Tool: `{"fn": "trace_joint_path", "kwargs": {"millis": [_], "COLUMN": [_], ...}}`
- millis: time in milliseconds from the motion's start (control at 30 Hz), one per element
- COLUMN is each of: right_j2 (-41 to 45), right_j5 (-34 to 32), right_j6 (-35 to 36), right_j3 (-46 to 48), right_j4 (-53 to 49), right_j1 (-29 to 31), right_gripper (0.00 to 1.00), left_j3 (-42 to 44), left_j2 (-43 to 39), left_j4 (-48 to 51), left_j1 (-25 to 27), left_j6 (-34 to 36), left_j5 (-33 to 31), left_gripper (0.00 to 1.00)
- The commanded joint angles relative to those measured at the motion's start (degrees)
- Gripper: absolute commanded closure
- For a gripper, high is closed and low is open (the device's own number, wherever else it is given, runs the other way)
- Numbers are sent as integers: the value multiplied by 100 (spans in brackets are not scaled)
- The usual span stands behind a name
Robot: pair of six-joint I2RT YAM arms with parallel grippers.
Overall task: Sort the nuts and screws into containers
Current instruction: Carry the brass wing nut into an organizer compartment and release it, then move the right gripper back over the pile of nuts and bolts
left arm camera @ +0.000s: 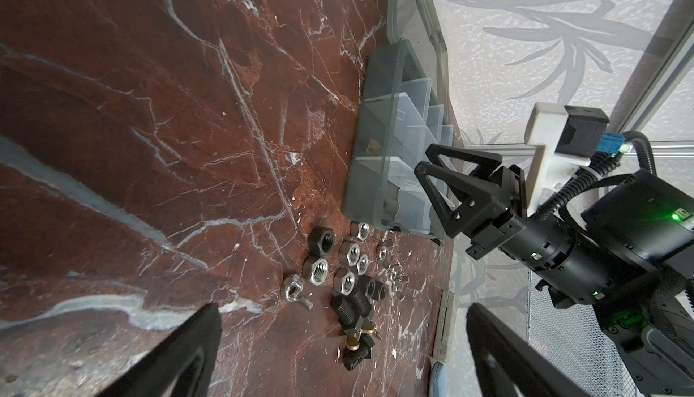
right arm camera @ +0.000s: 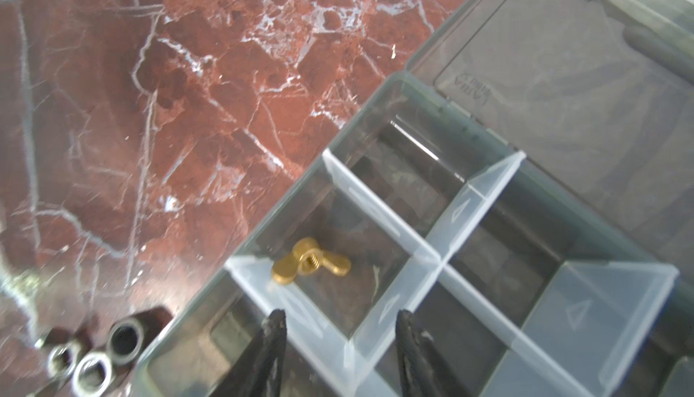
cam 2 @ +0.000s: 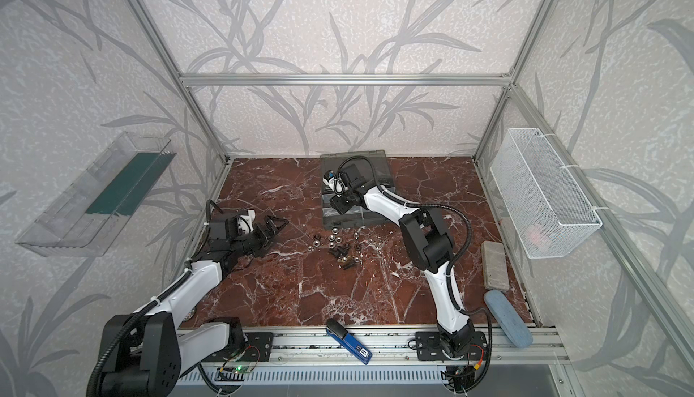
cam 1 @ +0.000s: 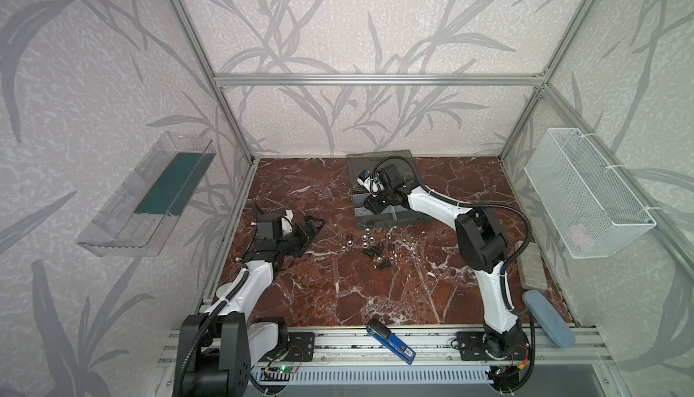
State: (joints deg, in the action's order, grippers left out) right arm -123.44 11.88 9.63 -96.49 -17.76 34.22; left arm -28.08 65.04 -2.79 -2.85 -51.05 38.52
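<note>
Red marble tabletop [cam 1: 319,293]; left end effector [cam 1: 314,235] agape, right end effector [right arm camera: 340,314] agape over containers [right arm camera: 379,207].

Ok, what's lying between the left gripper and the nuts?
Nothing: only bare marble tabletop separates the left gripper from the nuts, as both top views show.

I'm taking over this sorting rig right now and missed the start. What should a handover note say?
Left gripper: open, empty, hovering above the marble table beside the loose pile.
Right gripper: open, empty, above the organiser case, lid open.
Things: hex nuts and black screws lie in one pile on the table in front of the case.
Done: one brass wing nut lies in a cell of the case.
Left: practically the whole pile to sort, nuts and screws in separate cells.
</note>
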Motion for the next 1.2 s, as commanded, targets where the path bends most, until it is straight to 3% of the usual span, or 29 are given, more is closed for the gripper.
{"fn": "trace_joint_path", "kwargs": {"millis": [0,233,467,633,833,967,1167], "right_j2": [900,2185,3289,3838,4099,3950,3487], "right_j5": [246,304,182,-162,18,51,-130], "right_j6": [-5,-491,-1375,-1842,-2489,-2351,-1493], "right_j3": [177,891,2290,3366,4205,4315,3933], "right_j4": [13,-880,-1487,-1401,-888,-598,-704], "right_j1": [-11,45,167,474,651,827,913], "right_gripper": [50,49,49,48,48,48,49], "left_j3": [31,-132,-216,-278,-338,-339,-313], "left_j2": [1,-36,124,318,487,557,562], "left_j4": [-58,104,103,85,68,-12,-11], "left_j1": [-31,-3,132,282,425,461,471], "left_j6": [8,78,69,36,24,-19,-11], "left_j5": [-24,-42,-71,-93,-174,-163,-143], "left_gripper": [0,0,0,0,1,1,0]}}
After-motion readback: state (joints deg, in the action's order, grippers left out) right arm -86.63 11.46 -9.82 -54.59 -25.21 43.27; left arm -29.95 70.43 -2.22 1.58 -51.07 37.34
